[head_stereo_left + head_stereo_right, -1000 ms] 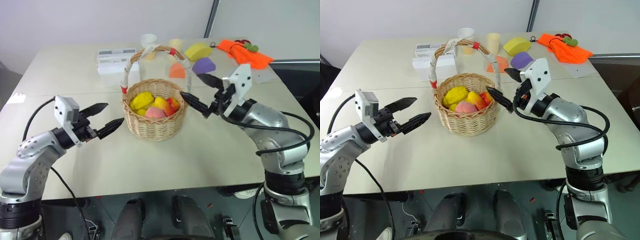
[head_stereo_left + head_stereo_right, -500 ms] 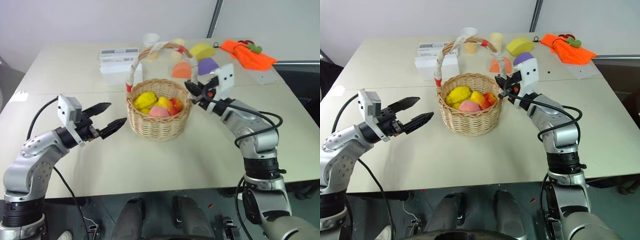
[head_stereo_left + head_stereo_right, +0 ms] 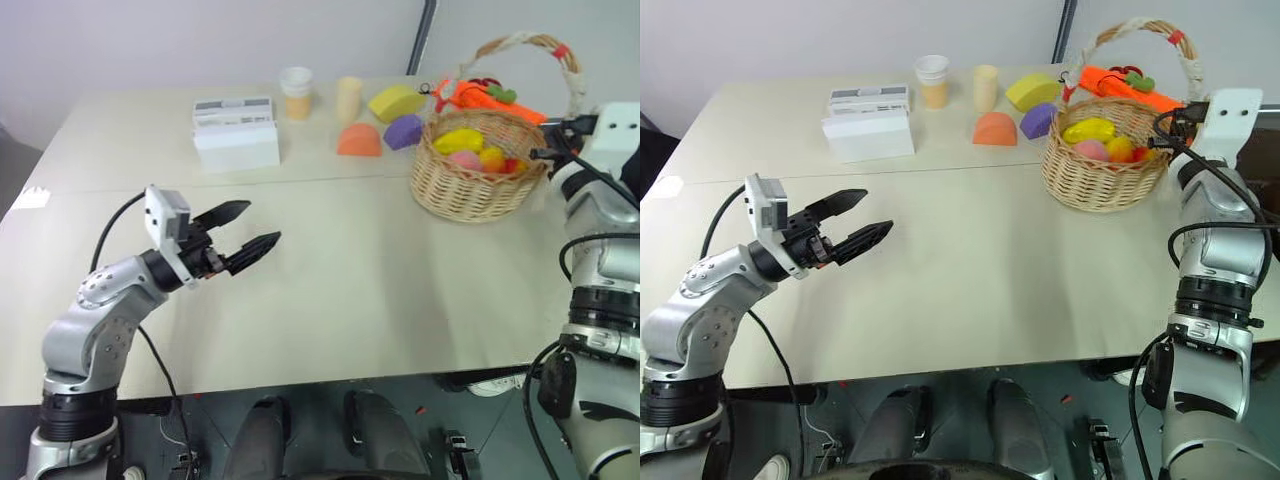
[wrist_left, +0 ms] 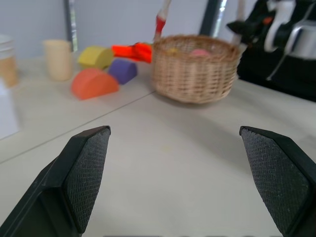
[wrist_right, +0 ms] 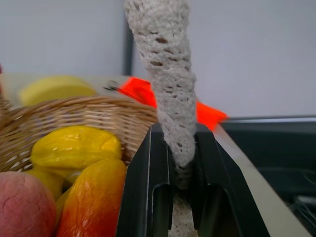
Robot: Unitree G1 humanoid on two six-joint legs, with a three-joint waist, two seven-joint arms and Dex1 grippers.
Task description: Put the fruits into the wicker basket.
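Left gripper over bare table — fingers spread wide, empty. Far right: round tan wicker basket, tall arched handle banded white and red, holding the fruits — yellow, pink, red-orange. Right gripper clenched on the handle's base.

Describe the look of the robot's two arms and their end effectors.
Both arms are silver-grey metal with rounded joint housings and loose black cables. The left end effector has two tapered black fingers with cross-hatched textured pads and a white boxy camera module behind them. The right end effector has black channel-shaped fingers and a white housing.
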